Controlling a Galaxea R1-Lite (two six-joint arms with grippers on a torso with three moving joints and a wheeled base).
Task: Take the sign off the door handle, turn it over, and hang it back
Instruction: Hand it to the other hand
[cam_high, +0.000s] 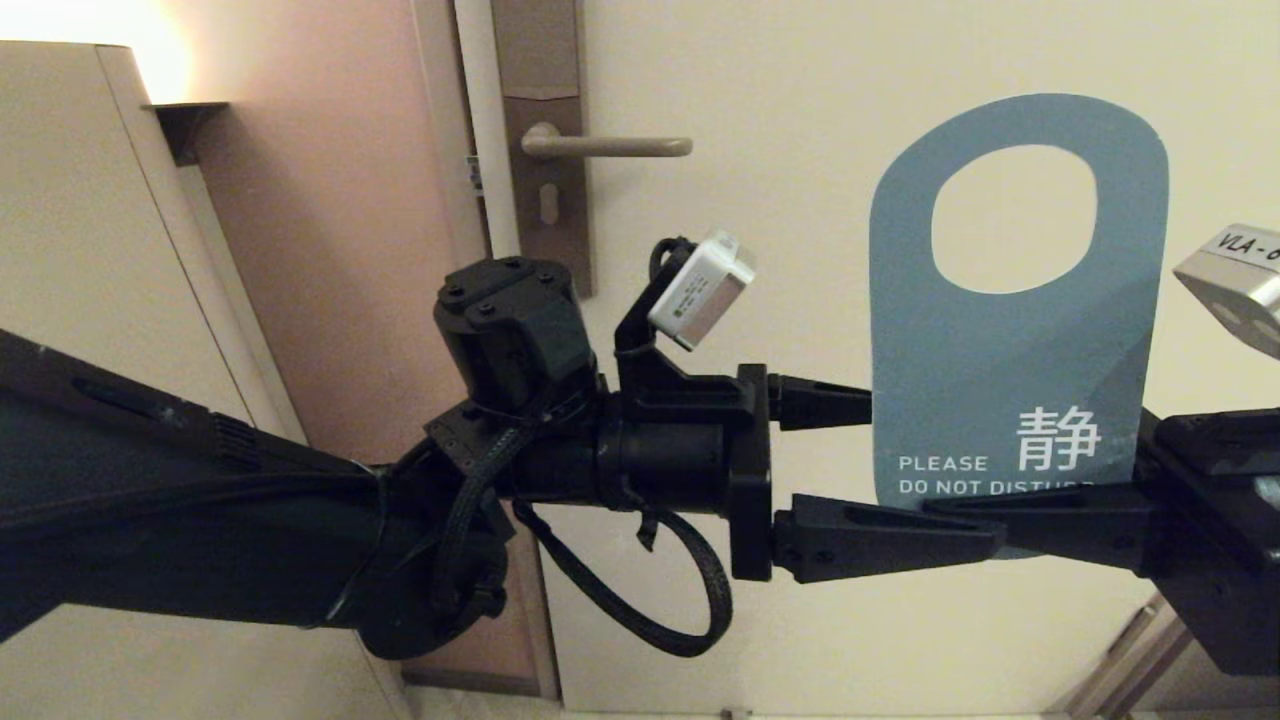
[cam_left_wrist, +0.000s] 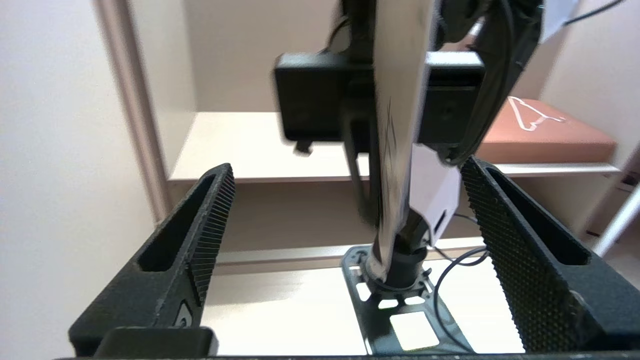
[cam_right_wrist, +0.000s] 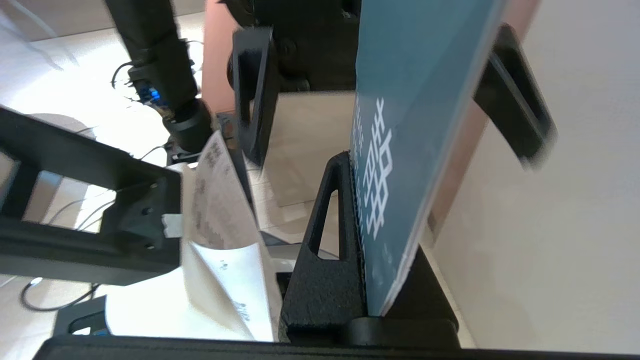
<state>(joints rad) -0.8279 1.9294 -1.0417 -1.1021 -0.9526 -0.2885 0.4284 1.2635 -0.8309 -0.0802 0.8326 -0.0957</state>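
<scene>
Right now your right gripper (cam_right_wrist: 370, 260) is clamped on the lower edge of the thin blue-grey card sign (cam_high: 1010, 340) with the oval hole, holding it upright in front of the door, well clear of the straight beige-grey metal door handle (cam_high: 605, 146). Your left gripper (cam_left_wrist: 350, 235) stands spread wide astride the card's edge. Expect it light, flexible and slick; pinch the solid lower part, not the ring.

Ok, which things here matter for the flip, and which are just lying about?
In play: sign, clamped by right end effector; left end effector, open around the sign's edge; bare door handle.
Idle: brown cushion with white hanger, shelf.
</scene>
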